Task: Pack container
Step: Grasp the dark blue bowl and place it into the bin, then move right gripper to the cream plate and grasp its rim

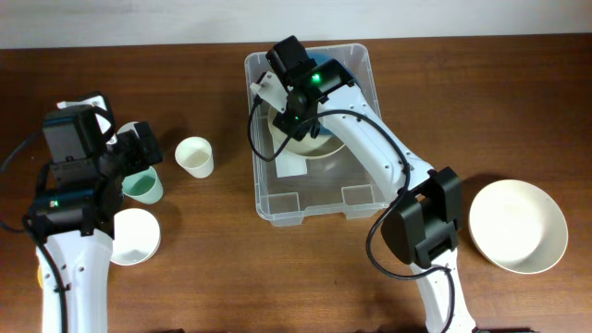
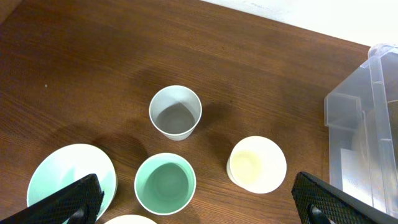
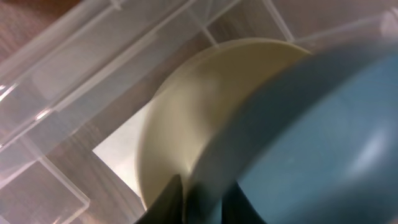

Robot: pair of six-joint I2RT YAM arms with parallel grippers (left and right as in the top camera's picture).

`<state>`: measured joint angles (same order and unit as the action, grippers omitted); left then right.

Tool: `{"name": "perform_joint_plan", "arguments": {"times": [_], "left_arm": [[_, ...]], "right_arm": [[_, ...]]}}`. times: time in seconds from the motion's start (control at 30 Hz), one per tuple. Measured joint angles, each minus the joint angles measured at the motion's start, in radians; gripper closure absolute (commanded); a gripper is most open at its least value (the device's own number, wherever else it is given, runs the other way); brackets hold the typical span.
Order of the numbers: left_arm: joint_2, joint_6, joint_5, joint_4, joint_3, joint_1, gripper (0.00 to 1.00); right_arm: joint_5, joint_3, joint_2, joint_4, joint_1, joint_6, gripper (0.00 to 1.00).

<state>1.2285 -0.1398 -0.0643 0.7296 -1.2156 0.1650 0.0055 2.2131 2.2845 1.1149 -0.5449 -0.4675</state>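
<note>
Fingers (image 3: pixel 166 200) of the right pincer (image 3: pixel 202 202) show as two dark, blurred shapes set close on either side of the pale rim of a blue bowl (image 3: pixel 311 137), so this pincer looks clamped on that rim. The bowl fills most of the right wrist view and is out of focus. Just beyond the pincer, a cream bowl (image 3: pixel 180 124) sits inside the container (image 1: pixel 319 199), partly covering the white label (image 3: pixel 115 152) on the clear floor. From overhead, the container stands at the middle far side of the table (image 1: pixel 222 277), and the right arm reaches into its far half, with the pincer low over the cream bowl. A larger cream dish (image 1: pixel 516 225) lies on the table well apart from that pincer, beside the arm's base. The left pincer (image 2: pixel 198 208) hangs over the table with its jaws spread wide and nothing between them. Directly below it stands a green cup (image 2: pixel 165 183). A pale grey cup (image 2: pixel 175 112) stands just past that, and a cream cup (image 2: pixel 257 163) sits toward the right finger, all three upright and apart from one another. A pale green plate (image 2: pixel 68 180) lies by the left finger. A white bowl (image 1: pixel 139 239) sits behind this pincer, close to the left arm. The container's near corner lies well off to this pincer's right.
</note>
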Motion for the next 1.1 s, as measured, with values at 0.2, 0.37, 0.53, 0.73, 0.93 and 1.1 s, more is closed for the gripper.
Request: {"name": "perform_joint_plan", "arguments": {"times": [0.2,0.37,0.53,0.73,0.93,1.1], "left_arm": [[0.000,0.000,0.000,0.000,0.000,0.000,0.00],[0.000,0.000,0.000,0.000,0.000,0.000,0.01],[0.000,0.000,0.000,0.000,0.000,0.000,0.01],[0.000,0.000,0.000,0.000,0.000,0.000,0.01],[0.000,0.000,0.000,-0.007,0.000,0.000,0.00],[0.000,0.000,0.000,-0.014,0.000,0.000,0.00]], "right_arm": [[-0.003,0.000,0.000,0.008,0.000,0.004,0.53],[0.006,0.000,0.000,0.015,0.000,0.029,0.51],[0.161,0.044,-0.017,0.016,0.010,0.196,0.50],[0.372,0.103,-0.153,0.148,0.138,0.557,0.48],[0.431,0.117,-0.230,0.417,0.432,0.965,0.38],[0.395,0.010,-0.228,0.463,0.597,1.123,0.38]]}}
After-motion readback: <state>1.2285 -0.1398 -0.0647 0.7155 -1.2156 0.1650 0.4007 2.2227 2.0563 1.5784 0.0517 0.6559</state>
